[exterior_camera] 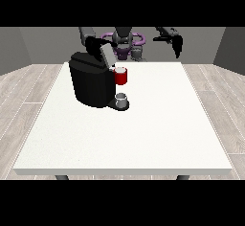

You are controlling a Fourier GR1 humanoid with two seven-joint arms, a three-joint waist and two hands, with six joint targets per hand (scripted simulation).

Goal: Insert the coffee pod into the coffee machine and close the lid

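Observation:
The black coffee machine (91,84) stands on the left half of the white table (158,124). Its grey lid (107,53) is tilted up and open. A red pod holder (121,77) juts out at the machine's front, with a pale patch on top that may be the coffee pod. On the machine's base below it sits a small grey cup (122,100). The hand at the view's left (94,43) is right behind the raised lid, partly hidden by it. Raised well above the table's far edge, the hand at the view's right (177,44) holds nothing, and its fingers hang down relaxed.
The robot's torso (125,42) stands behind the table's far edge. The table's white top stretches to the right of the machine and towards the camera.

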